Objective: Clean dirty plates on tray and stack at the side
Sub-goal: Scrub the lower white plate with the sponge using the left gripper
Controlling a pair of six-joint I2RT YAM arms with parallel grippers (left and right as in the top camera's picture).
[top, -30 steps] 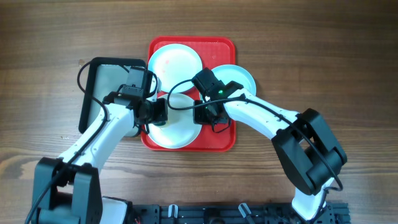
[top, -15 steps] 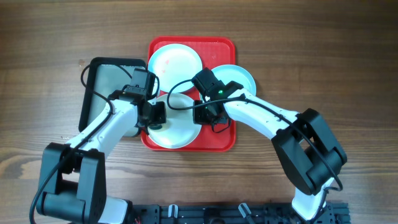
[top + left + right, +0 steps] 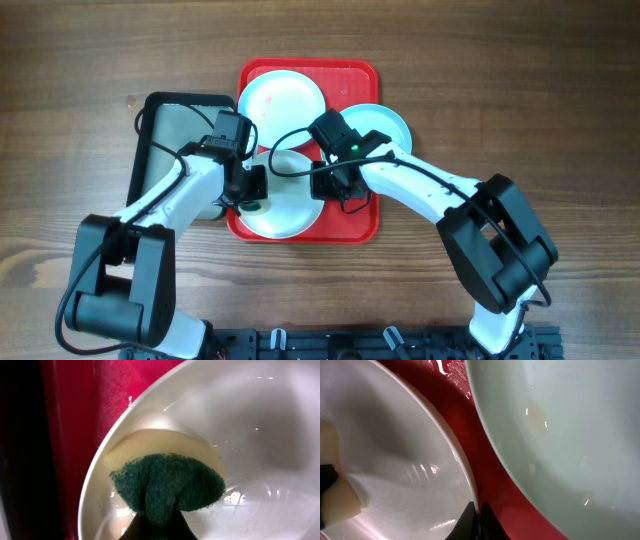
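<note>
Three plates lie on the red tray (image 3: 352, 225): a white one (image 3: 282, 100) at the back, a light teal one (image 3: 385, 122) overlapping the right rim, and a white one (image 3: 285, 205) at the front. My left gripper (image 3: 250, 200) (image 3: 157, 527) is shut on a green and yellow sponge (image 3: 167, 480), which is pressed onto the left part of the front plate (image 3: 260, 435). On that plate's right rim (image 3: 470, 495), my right gripper (image 3: 322, 190) (image 3: 476, 512) is shut. The teal plate (image 3: 560, 425) shows faint smears.
A grey tray with a black rim (image 3: 172, 140) lies just left of the red tray, under my left arm. Bare wooden table (image 3: 520, 90) surrounds both trays. A black rack runs along the front edge (image 3: 350, 345).
My left arm has swung its elbow back and turned the wrist, sliding the sponge slightly on the front plate. The right arm and the plates have not moved.
</note>
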